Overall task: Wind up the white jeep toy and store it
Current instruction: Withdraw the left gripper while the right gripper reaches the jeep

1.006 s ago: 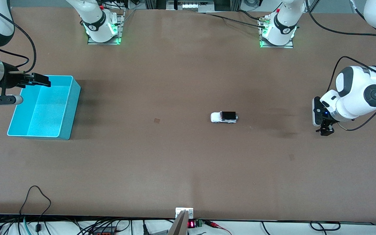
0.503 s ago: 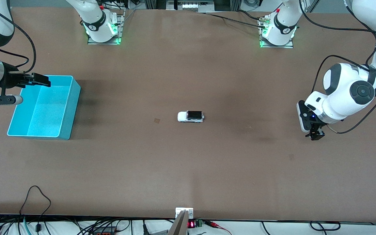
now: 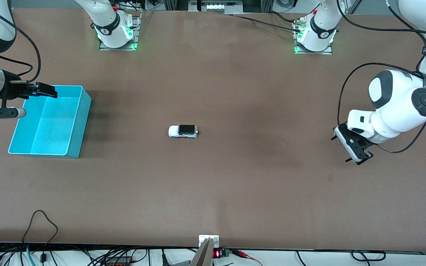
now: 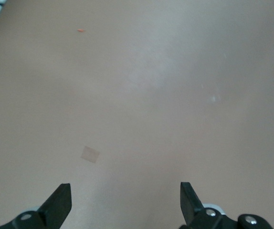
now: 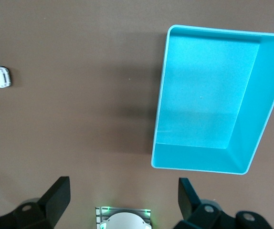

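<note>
Turquoise bin (image 3: pixel 50 122), below the right end effector (image 3: pixel 44 90), fingers spread, empty. White jeep toy (image 3: pixel 183 131) mid-table (image 3: pixel 235 192), well apart from both. Left end effector (image 3: pixel 355 157): released, over bare table. No legible writing.

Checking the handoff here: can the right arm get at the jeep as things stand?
Probably yes. The jeep stands alone on bare table, between the bin and the left tool. The right tool is open over the bin's rim, nothing between them.
</note>
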`<state>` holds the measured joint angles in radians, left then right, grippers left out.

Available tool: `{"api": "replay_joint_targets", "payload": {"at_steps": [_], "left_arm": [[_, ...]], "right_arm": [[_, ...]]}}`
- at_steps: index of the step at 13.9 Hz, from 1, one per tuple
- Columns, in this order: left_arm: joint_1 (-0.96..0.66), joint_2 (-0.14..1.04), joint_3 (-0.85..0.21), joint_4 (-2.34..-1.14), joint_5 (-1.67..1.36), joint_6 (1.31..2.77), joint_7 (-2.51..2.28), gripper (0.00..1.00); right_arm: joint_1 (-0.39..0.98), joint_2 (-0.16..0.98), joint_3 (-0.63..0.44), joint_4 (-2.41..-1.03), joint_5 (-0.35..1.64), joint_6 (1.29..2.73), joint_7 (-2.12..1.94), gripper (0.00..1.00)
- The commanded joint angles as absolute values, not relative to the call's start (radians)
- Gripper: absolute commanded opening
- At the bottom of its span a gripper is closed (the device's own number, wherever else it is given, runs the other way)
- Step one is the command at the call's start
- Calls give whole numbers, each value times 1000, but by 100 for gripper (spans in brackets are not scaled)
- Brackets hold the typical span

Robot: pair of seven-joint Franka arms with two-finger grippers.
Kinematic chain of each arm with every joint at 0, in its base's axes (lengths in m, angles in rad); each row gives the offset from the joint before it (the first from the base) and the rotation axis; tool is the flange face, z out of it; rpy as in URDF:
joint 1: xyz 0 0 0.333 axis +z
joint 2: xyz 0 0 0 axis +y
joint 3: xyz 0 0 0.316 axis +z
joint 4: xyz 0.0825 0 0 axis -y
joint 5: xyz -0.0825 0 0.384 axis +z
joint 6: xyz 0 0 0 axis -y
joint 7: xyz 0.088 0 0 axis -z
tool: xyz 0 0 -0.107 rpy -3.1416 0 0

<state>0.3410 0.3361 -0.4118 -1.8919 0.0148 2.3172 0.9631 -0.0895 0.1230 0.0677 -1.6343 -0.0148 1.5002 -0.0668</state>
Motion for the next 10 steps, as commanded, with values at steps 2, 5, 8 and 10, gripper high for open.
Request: {"api": "replay_joint_targets", "payload": {"at_steps": [2,5,8,10], "left_arm": [[314,331,-396,-1832,-8,2293,708,100],[301,330,-370,-1809,-6,2293,473,100],[268,325,-318,-1787,-5,2293,303,100],[265,315,-276,-1783,-2,2292,261,100]], "right_arm": [[-101,126,72,-1628,-2,1480,-67,100],[-101,124,71,-1634,-2,1473,-69,100],[-107,124,71,-1635,-2,1467,-68,100],[-123,127,71,-1635,-2,1466,-69,100]]}}
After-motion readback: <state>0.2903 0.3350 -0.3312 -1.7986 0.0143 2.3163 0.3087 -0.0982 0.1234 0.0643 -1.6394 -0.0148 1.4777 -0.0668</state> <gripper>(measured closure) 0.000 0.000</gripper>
